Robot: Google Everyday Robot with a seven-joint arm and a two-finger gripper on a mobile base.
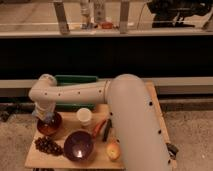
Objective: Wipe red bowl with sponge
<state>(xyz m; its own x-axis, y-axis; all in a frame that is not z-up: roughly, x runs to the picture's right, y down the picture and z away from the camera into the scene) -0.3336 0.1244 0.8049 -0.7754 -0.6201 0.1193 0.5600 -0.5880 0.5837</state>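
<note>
The red bowl sits at the left edge of the wooden table, behind the grapes. My gripper points straight down at the bowl's left rim, hanging from the white arm that bends at the left. A pale blue patch at its lower end looks like the sponge, pressed at the bowl's rim. The bowl's left side is hidden behind the gripper.
A purple bowl stands at the front, dark grapes to its left, a white cup behind it. A carrot, a dark green vegetable and a peach-coloured fruit lie beside the arm. A green tray is at the back.
</note>
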